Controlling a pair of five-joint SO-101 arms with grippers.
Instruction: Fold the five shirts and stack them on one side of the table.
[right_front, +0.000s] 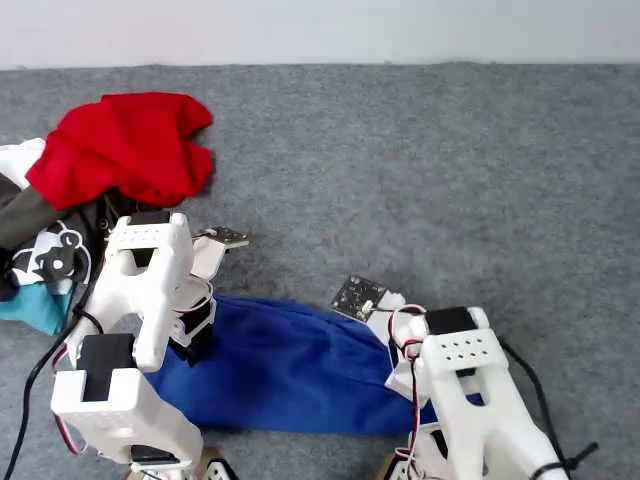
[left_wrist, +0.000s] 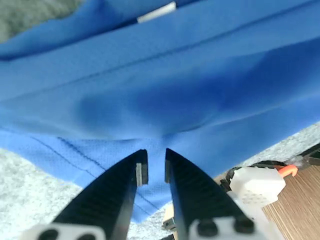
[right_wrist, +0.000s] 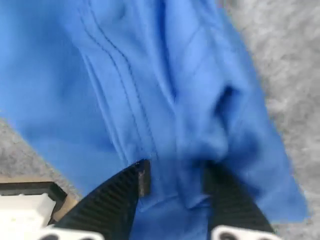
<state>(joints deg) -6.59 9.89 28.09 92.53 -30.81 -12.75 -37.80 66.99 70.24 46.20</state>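
At the near edge of the table (right_front: 420, 160), the blue shirt (right_front: 290, 365) lies under both grippers, the left gripper (left_wrist: 151, 172) holding no cloth with fingers nearly together, the right gripper (right_wrist: 175, 182) open over a thicker bunch; an uneven lift could slip the thinner hold and skew the fold.

Even light, soft shadows on blue shirt (left_wrist: 165, 90)

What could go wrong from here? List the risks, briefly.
1. The left gripper pinches only a thin bit of the blue shirt near its hem, so the cloth may slip out when lifted.
2. The blue shirt lies close to the mat edge, so a pull could drag it off.
3. The pile sits right beside an arm, and a swing might snag it.
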